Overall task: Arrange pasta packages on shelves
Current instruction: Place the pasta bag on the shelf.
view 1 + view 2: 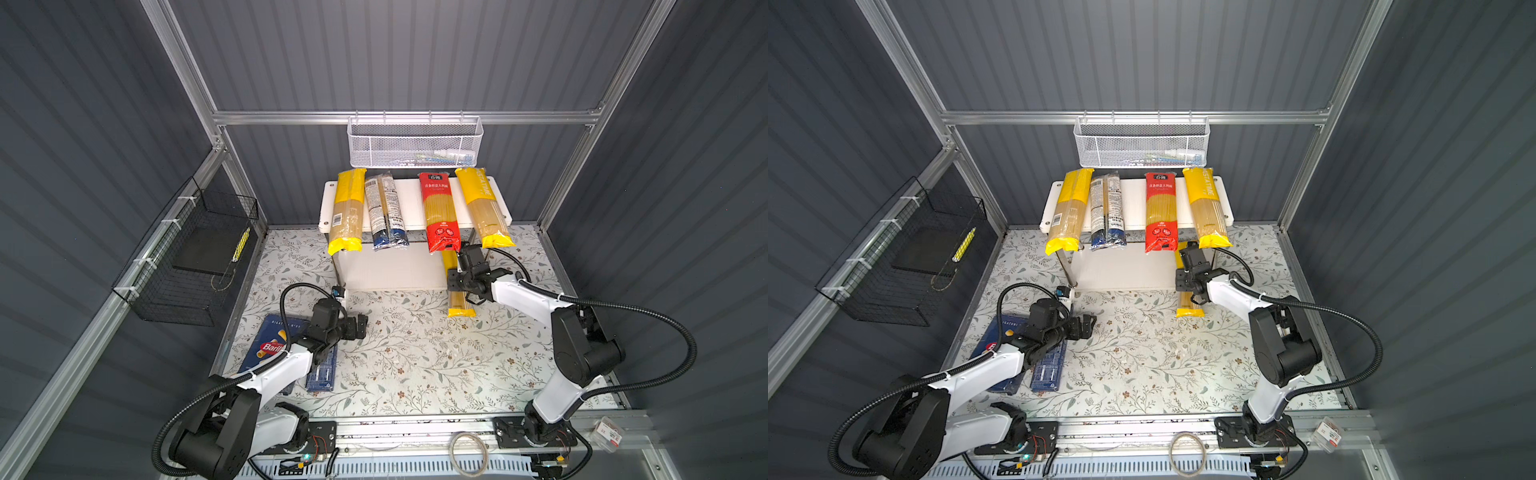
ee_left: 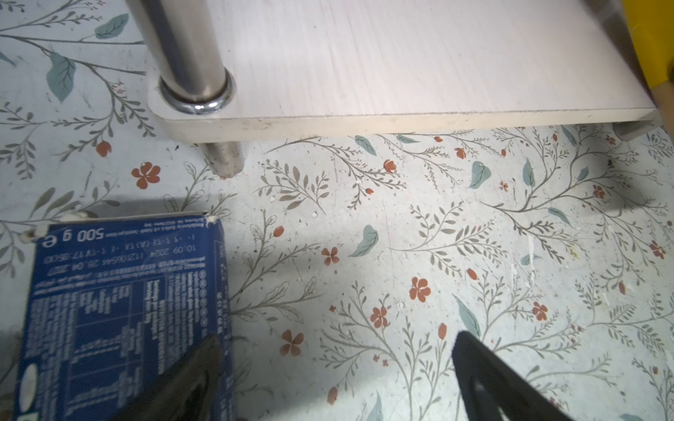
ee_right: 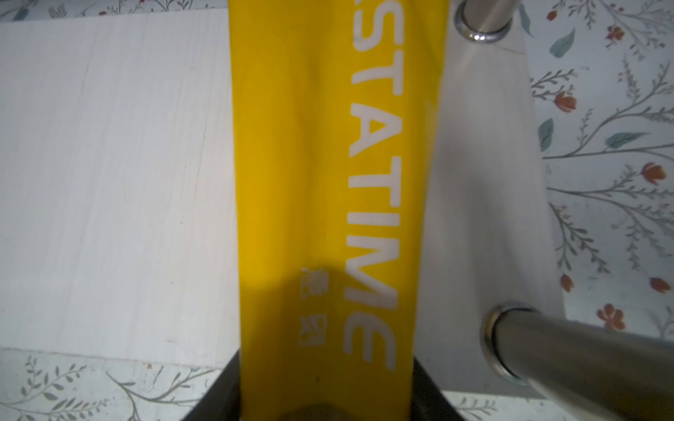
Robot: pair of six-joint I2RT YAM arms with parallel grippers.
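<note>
The bench (image 1: 415, 365) carries one rack (image 1: 411, 203) of two white boards, a top board and a lower board (image 3: 109, 182).

Two boxes lie flat on the bench under the left arm, side by side: one wide box (image 1: 266, 345) and one narrow box (image 1: 322, 376).

There are five bags. Four lie across the top board with their near ends overhanging its front edge: a yellow bag (image 1: 347, 212), a grey bag (image 1: 384, 212), a red bag (image 1: 440, 212) and a second yellow bag (image 1: 482, 208). The fifth, the low bag (image 1: 459, 301), lies on the lower board near a chrome leg (image 3: 547, 346), and its near end reaches past the board's front edge.

The low bag's long axis runs front to back, straight away from the right pincer (image 3: 328, 397) and in line with it. I judge that a push inward would seat it deeper. The right arm is much the nearer; the left is well apart.

The right pincer's jaws stand one on each side of the low bag, close against it. I cannot tell whether they pinch it or only flank it. The left pincer (image 1: 361, 324) hangs wide open and empty over the bench, just beside the narrow box.
</note>
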